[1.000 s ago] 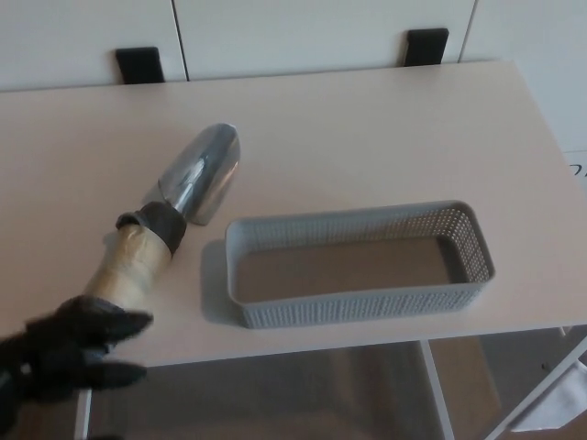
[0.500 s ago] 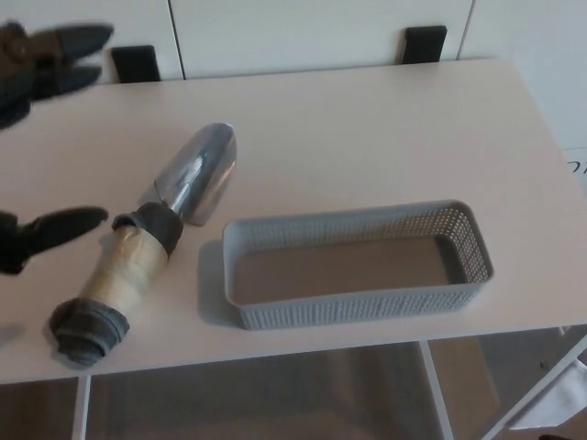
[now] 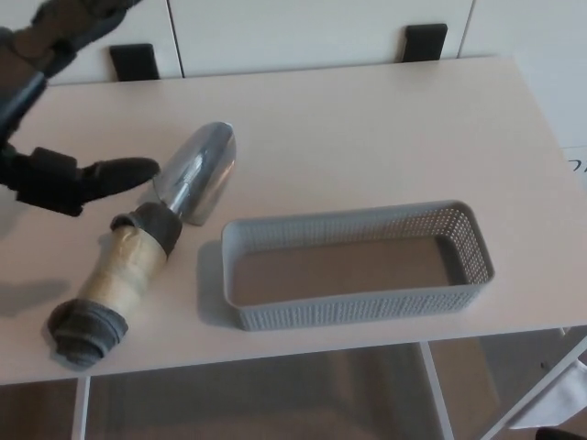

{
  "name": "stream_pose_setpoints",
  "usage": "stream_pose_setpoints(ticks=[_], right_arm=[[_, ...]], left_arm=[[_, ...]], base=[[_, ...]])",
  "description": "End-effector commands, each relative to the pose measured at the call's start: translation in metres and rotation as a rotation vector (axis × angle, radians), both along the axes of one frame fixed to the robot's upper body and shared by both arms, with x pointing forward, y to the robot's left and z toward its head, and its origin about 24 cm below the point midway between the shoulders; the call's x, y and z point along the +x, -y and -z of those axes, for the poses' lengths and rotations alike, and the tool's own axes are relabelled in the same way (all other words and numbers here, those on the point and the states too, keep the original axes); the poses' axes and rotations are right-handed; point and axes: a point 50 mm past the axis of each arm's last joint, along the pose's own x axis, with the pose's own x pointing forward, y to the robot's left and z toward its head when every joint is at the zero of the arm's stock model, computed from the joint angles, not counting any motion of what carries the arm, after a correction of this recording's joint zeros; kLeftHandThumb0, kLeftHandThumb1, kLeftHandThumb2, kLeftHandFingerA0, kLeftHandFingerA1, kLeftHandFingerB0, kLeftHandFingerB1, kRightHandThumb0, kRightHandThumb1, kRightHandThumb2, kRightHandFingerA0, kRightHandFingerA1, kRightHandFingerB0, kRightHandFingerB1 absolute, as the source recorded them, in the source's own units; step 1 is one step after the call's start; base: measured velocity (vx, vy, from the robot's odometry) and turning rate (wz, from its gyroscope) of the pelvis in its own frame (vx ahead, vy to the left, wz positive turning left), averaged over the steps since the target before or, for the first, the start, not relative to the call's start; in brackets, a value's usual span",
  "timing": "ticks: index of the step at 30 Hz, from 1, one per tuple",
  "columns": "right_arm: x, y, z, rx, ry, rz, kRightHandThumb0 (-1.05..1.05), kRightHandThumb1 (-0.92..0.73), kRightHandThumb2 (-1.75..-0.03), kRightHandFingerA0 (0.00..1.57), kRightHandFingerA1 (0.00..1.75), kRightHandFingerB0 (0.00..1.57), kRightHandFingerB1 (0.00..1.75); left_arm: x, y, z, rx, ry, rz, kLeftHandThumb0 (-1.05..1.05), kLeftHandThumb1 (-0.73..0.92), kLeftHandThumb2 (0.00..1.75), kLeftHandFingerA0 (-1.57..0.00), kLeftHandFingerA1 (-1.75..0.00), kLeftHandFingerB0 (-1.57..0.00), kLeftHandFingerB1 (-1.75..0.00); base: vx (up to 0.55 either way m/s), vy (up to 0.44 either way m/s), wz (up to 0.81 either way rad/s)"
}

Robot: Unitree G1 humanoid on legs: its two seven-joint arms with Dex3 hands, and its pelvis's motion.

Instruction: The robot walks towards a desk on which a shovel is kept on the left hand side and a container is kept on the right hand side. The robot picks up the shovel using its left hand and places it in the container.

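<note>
A shovel lies flat on the left half of the desk. Its silver scoop points away from me, and its pale wooden handle with dark wrapped ends points toward the front edge. My left hand hovers above the desk just left of the scoop, open, with the thumb reaching toward the scoop and the fingers spread high at the top left. It holds nothing. To the right of the shovel stands an empty grey perforated container. My right hand is almost wholly out of the picture, with just a dark fingertip showing at the bottom right corner.
The desk's front edge runs just below the container and the shovel's handle end. Two black brackets sit at the desk's far edge against a white wall. A white object shows on the floor at the bottom right.
My left hand rose from the front left corner, off the handle end, and now sits higher and closer to the scoop. The shovel and container stayed put.
</note>
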Motion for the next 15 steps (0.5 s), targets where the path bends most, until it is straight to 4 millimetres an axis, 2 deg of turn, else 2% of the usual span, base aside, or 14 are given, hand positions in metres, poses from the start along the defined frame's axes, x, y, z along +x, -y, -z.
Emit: stream_pose_setpoints(ticks=[1, 10, 15], right_arm=[[0.004, 0.01, -0.007, -0.041, 0.013, 0.004, -0.35, -0.44, -0.52, 0.89, 0.5, 0.68, 0.47], [0.004, 0.009, -0.008, -0.044, 0.013, 0.002, -0.34, -0.44, -0.52, 0.89, 0.49, 0.68, 0.47], [0.005, 0.01, -0.008, -0.047, 0.011, 0.005, -0.35, -0.44, -0.52, 0.88, 0.49, 0.68, 0.47]], left_arm=[[0.012, -0.005, 0.058, 0.287, -0.134, -0.359, -0.67, 0.42, 0.79, -0.02, -0.25, -0.02, -0.13], [-0.008, -0.005, 0.087, 0.273, -0.194, -0.411, -0.72, 0.44, 0.82, 0.0, -0.18, -0.01, -0.11], [-0.009, -0.009, 0.089, 0.273, -0.202, -0.442, -0.72, 0.43, 0.81, 0.0, -0.16, 0.0, -0.11]], base=[[0.0, 0.0, 0.0], [0.0, 0.0, 0.0], [0.0, 0.0, 0.0]])
